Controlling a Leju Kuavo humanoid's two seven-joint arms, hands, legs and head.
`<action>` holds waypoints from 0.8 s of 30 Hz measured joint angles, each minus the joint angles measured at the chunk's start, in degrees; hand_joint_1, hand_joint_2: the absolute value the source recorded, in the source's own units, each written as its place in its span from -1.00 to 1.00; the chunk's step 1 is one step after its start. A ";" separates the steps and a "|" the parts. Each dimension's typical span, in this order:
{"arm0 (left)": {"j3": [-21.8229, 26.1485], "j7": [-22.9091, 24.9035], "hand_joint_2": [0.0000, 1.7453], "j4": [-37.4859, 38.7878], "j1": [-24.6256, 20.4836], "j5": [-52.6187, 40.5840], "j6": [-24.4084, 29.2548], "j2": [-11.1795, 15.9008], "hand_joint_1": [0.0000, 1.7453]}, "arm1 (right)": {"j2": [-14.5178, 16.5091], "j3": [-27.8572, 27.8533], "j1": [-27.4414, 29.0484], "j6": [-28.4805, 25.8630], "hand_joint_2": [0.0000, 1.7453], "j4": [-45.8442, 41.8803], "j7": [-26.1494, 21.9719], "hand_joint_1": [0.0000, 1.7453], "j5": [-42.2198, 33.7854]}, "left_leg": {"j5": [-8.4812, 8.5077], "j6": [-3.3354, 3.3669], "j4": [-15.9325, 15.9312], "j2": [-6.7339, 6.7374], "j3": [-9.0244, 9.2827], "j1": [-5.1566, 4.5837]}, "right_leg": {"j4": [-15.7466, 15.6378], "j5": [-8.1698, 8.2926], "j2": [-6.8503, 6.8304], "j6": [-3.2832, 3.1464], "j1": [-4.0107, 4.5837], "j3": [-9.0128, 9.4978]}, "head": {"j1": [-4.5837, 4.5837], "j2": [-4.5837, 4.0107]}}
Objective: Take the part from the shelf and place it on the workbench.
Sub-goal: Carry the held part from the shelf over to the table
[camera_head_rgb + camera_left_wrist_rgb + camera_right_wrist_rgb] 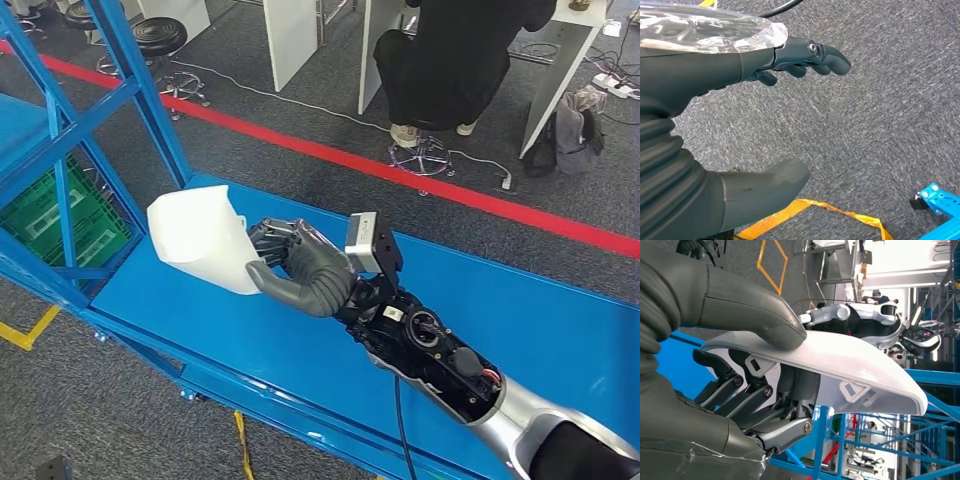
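Note:
A white curved plastic part (200,238) hangs just above the left end of the blue workbench (528,320). My right hand (306,268) grips its right side, thumb on the outside and fingers tucked inside. In the right wrist view the thumb (753,307) presses on the white part (851,360) and the dark fingers (753,400) lie under its wall. My left hand (753,120) hangs over grey carpet with its thumb apart from its fingers and nothing in it.
The blue shelf frame (98,110) stands at the left, with a green crate (64,220) low inside it. A red floor line (423,180) runs behind the workbench. A person in black (453,60) sits on a stool beyond it, beside white desks.

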 joint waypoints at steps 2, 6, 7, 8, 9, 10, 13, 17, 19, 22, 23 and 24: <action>0.00 -0.03 1.00 0.00 0.00 -0.02 0.03 -0.03 -1.00 | 0.00 0.01 0.01 0.01 1.00 0.00 -0.01 1.00 0.20 | 0.00 0.00 0.00 0.00 0.00 0.00 | 0.00 0.00 0.00 0.00 0.00 0.00 | -0.01 0.00; 0.00 -0.04 1.00 0.00 0.00 -0.08 0.10 -0.06 -1.00 | 0.00 0.01 0.03 0.02 1.00 0.00 -0.05 1.00 0.46 | 0.00 0.00 0.00 0.00 0.00 0.00 | 0.00 0.00 0.00 0.00 0.00 0.00 | 0.01 0.00; 0.00 -0.04 1.00 0.00 0.00 -0.09 0.12 -0.06 -1.00 | 0.00 0.01 0.03 0.02 1.00 0.00 -0.06 1.00 0.49 | 0.00 0.00 0.00 0.00 0.00 0.00 | 0.00 0.00 0.00 0.00 0.00 0.00 | 0.01 0.00; 0.00 -0.03 1.00 0.00 0.00 -0.10 0.13 -0.07 -1.00 | 0.00 0.01 0.04 0.02 1.00 0.00 -0.06 1.00 0.50 | 0.00 0.00 0.00 0.00 0.00 0.00 | 0.00 0.00 0.00 0.00 0.00 0.00 | 0.01 0.00; 0.00 -0.03 1.00 0.00 0.00 -0.10 0.14 -0.07 -1.00 | 0.00 0.01 0.04 0.02 1.00 0.00 -0.06 1.00 0.50 | 0.00 0.00 0.00 0.00 0.00 0.00 | 0.00 0.00 0.00 0.00 0.00 0.00 | 0.01 0.00; 0.00 -0.03 1.00 0.00 0.00 -0.10 0.14 -0.08 -1.00 | 0.00 0.01 0.04 0.02 1.00 0.00 -0.06 1.00 0.50 | 0.00 0.00 0.00 0.00 0.00 0.00 | 0.00 0.00 0.00 0.00 0.00 0.00 | 0.01 0.00; 0.00 -0.04 1.00 0.00 0.00 -0.10 0.15 -0.08 -1.00 | 0.00 0.01 0.05 0.02 1.00 0.00 -0.06 1.00 0.51 | 0.00 0.00 0.00 0.00 0.00 0.00 | 0.00 0.00 0.00 0.00 0.00 0.00 | 0.01 0.00; 0.00 -0.05 1.00 0.00 -0.02 -0.13 0.15 -0.05 -1.00 | 0.00 0.01 0.20 0.02 1.00 0.00 -0.06 1.00 0.52 | -0.38 0.66 0.61 0.00 -0.21 -0.14 | -0.13 -0.03 -0.01 0.29 -0.23 0.05 | -0.08 0.00; 0.00 -0.05 1.00 0.00 -0.03 -0.17 0.18 -0.05 -1.00 | 0.00 0.01 0.29 0.03 1.00 0.00 -0.07 1.00 0.56 | -0.54 0.93 0.84 0.01 -0.31 -0.19 | -0.15 -0.06 0.00 0.52 -0.28 0.09 | -0.13 0.00; 0.00 -0.05 1.00 0.00 -0.09 -0.32 0.33 -0.07 -1.00 | 0.00 -0.02 0.36 0.04 1.00 -0.05 -0.07 1.00 0.69 | -0.34 1.52 0.21 0.04 0.04 -0.15 | -0.65 -0.03 -0.10 1.19 -0.35 0.36 | -0.13 0.00; 0.00 -0.06 1.00 0.00 -0.12 -0.39 0.39 -0.09 -1.00 | 0.00 -0.04 0.42 0.06 1.00 -0.14 -0.08 1.00 0.74 | -0.10 1.79 -0.44 0.09 0.48 -0.01 | -0.18 -0.51 -0.30 1.34 -0.28 0.18 | -0.05 -0.01; 0.00 -0.07 1.00 0.00 -0.16 -0.45 0.42 -0.13 -1.00 | 0.00 -0.08 0.48 0.08 1.00 -0.23 -0.08 1.00 0.77 | 0.14 2.08 -1.07 0.14 0.93 0.14 | 1.44 -1.53 -0.56 1.42 -0.23 -0.54 | 0.11 -0.01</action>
